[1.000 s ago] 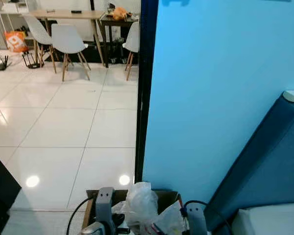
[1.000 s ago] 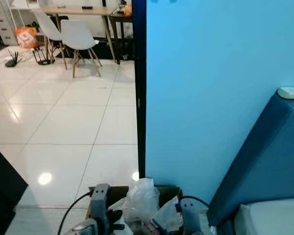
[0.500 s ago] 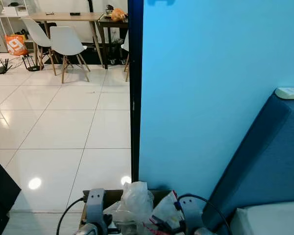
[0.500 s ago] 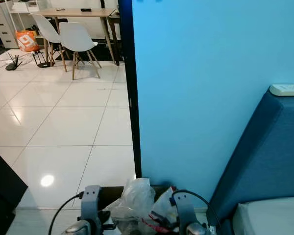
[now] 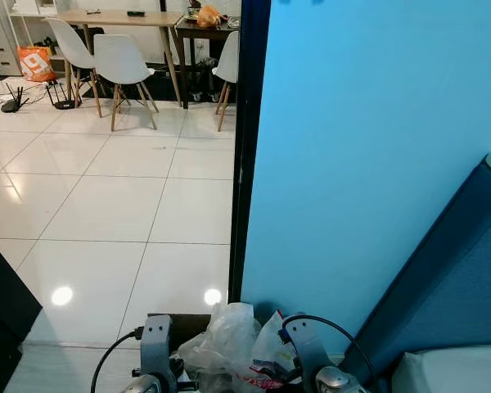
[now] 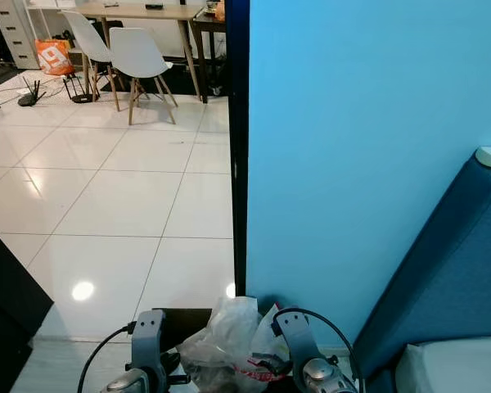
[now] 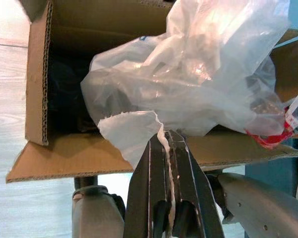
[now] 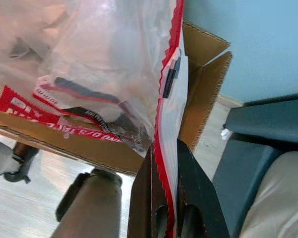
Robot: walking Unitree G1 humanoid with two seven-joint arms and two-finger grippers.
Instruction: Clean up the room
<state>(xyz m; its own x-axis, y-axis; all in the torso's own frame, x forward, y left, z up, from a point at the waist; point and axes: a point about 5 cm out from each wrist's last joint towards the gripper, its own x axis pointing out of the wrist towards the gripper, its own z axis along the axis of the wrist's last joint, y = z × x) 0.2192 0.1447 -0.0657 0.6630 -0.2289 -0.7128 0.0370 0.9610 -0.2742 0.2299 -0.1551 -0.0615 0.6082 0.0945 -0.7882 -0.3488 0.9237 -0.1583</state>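
since a second earlier the head camera had swung, while over the open brown cardboard box the left gripper pinched a torn white scrap and the right gripper clamped a red-edged white plastic packet, so binning rubbish seemed in hand and next called for releasing both inside the box.

A clear bag and a red-edged white bag sit in a brown box. The wall is light blue, the floor glossy white tile.

Our two arms are silver-grey metal with rounded joints. Each hand, left hand and right hand, has two long black fingers. Black cables loop from our wrists.
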